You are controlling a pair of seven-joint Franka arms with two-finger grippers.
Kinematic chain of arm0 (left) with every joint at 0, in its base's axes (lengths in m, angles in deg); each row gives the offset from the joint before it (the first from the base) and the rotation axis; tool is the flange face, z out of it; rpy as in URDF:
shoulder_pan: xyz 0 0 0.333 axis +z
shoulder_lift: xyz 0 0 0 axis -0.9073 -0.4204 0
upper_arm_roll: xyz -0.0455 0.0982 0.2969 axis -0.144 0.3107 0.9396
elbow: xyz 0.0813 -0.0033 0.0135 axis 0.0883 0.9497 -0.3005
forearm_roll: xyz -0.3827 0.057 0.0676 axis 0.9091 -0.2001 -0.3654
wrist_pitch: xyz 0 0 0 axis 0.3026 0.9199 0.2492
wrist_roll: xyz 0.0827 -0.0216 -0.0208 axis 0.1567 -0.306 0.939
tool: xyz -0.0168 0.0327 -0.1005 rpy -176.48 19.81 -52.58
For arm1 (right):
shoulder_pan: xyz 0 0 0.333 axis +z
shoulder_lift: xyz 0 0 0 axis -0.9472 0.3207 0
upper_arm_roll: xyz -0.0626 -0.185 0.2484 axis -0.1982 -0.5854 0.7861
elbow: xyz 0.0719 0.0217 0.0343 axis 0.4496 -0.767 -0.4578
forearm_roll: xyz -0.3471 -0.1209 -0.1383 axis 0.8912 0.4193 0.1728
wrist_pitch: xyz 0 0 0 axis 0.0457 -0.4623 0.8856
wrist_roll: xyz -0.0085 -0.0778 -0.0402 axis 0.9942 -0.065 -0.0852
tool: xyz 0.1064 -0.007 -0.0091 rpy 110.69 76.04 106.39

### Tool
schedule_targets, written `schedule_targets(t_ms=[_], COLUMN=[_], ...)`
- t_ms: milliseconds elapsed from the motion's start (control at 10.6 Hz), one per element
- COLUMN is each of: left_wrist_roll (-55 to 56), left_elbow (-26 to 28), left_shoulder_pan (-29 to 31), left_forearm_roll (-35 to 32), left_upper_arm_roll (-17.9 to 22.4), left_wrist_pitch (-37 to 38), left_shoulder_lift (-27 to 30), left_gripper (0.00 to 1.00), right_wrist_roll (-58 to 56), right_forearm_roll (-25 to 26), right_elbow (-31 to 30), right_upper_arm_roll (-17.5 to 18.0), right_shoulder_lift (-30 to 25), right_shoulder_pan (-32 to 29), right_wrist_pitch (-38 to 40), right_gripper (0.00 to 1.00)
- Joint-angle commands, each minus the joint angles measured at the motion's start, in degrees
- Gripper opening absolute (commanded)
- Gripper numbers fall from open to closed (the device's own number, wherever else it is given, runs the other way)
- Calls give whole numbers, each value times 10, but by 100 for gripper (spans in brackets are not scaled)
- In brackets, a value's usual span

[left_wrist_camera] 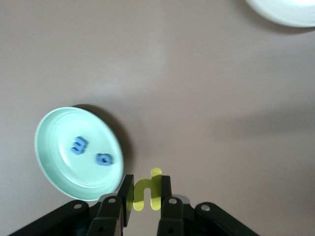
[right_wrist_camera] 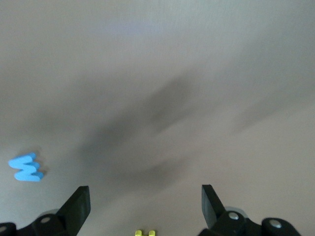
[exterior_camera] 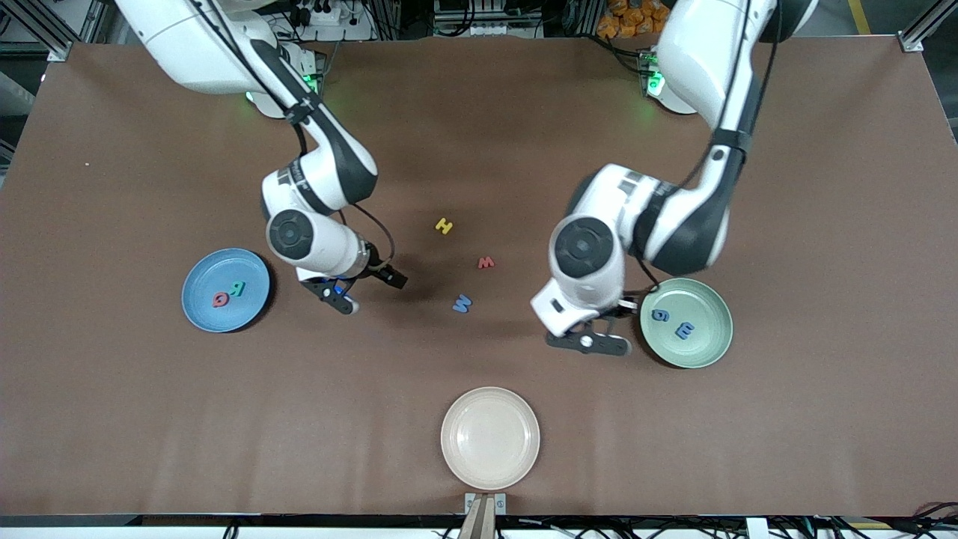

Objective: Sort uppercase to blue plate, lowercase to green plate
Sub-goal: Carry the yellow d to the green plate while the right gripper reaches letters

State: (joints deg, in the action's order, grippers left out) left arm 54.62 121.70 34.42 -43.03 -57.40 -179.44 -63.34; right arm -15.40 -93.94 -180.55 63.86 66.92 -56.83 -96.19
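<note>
The left gripper (left_wrist_camera: pixel 146 196) is closed on a small yellow h (left_wrist_camera: pixel 147 194), pinched between its two fingers (left_wrist_camera: pixel 125 194), up in the air over bare table just beside the green plate (exterior_camera: pixel 711 352). That plate lies toward the left arm's end of the table and holds a blue g (exterior_camera: pixel 659 315) and a blue E (exterior_camera: pixel 683 330), side by side and apart from each other.

The right gripper (right_wrist_camera: pixel 146 206) hangs over bare table near the blue plate (exterior_camera: pixel 202 307), its fingers (right_wrist_camera: pixel 78 206) spread wide with nothing between them. The blue plate sits toward the right arm's end and carries a red Q (exterior_camera: pixel 221 299) and a green R (exterior_camera: pixel 237 288), close together.

Three letters lie loose on the brown table (exterior_camera: pixel 479 112) between the two arms, none touching another: a yellow H (exterior_camera: pixel 444 225) farthest from the front camera, a red w (exterior_camera: pixel 486 263) nearer, and a light-blue M (exterior_camera: pixel 462 303) nearest of the three. The H is the closest of them to the right gripper.

A cream plate (exterior_camera: pixel 524 464) sits apart at the table edge nearest the front camera, midway between the two ends, with nothing on it.
</note>
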Motion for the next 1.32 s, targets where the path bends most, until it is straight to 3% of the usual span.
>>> schedule_targets(t_ms=[0,188,377,565,659,847,942,1224], left_wrist_roll=[-67,-85,-97,-105,-104,-92,-91,-60], left_elbow=[47,81,120,146,152,151,151,149], left_shoulder_pan=[60,112,198,261,262,254,254,228], left_forearm_roll=[10,14,25,38,40,40,40,38], left_upper_arm_roll=[-10,-20,-63,-110,-111,-110,-110,-112], left_wrist_pitch=[5,3,-14,-46,-56,-58,-62,-56], left_shoulder_lift=[13,12,10,3,1,-5,-4,8], left_gripper=[0,0,0,0,11,82,100,100], right_wrist_roll=[123,204,225,252,258,292,299,299], right_forearm_roll=[66,90,91,92,93,95,101,107], right_elbow=[1,0,-11,-46,-49,-49,-50,-69], right_upper_arm_roll=[0,5,14,21,25,28,28,28], right_shoulder_lift=[14,27,26,25,25,26,27,30], right_shoulder_pan=[42,69,82,93,95,108,113,115], right_wrist_pitch=[-5,-5,-9,-64,-68,-73,-74,-105], right_gripper=[100,100,100,100,100,100,100,100])
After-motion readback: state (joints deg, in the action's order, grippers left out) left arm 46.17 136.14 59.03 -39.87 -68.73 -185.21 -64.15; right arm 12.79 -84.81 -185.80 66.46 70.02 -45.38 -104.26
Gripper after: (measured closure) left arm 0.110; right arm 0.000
